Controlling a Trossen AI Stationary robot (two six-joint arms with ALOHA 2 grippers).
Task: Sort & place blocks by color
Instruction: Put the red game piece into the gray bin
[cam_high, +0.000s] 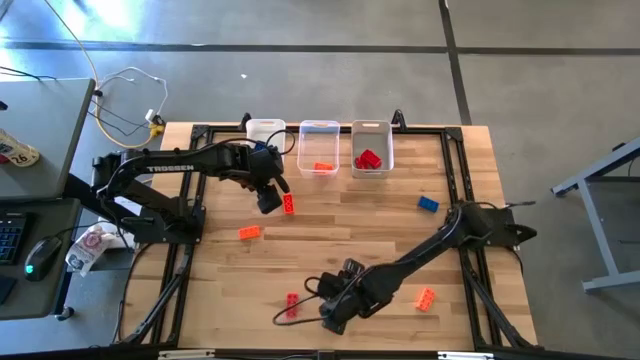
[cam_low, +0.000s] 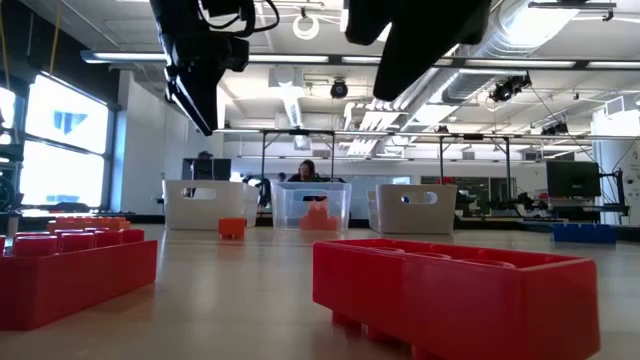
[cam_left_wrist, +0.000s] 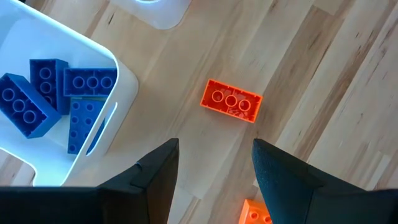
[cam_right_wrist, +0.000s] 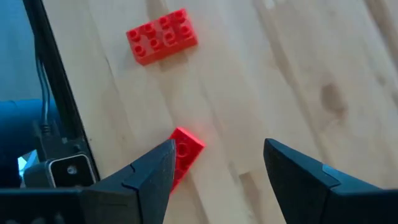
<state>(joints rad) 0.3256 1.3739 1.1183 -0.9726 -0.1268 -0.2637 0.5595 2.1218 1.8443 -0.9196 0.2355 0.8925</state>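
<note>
My left gripper (cam_left_wrist: 214, 165) is hovering with fingers spread and nothing between them, well above the table and short of the orange block (cam_left_wrist: 231, 101). That block is lying on the surface ahead of the fingertips, beside the white bin (cam_left_wrist: 121, 78) holding blue blocks (cam_left_wrist: 43, 99). Its long axis is running roughly across the finger gap, so I judge a wrist turn is needed before closing on its short sides. A second orange piece (cam_left_wrist: 255, 213) is peeking out right under my right-hand finger; it could get nudged.

My right gripper (cam_right_wrist: 214, 171) is sitting near the front edge of the surface, fingers also spread and empty. A red block (cam_right_wrist: 185, 149) is lying tilted just beside one finger (cam_right_wrist: 146, 180), off to one side of the gap, not centred. Another red block (cam_right_wrist: 161, 36) is lying farther ahead. The frame rail and cable (cam_right_wrist: 59, 112) are close alongside.

Overhead, the red bin (cam_high: 371, 150) and orange bin (cam_high: 319, 150) are at the back edge; a blue block (cam_high: 428, 204) and an orange one (cam_high: 426, 298) are lying loose.
</note>
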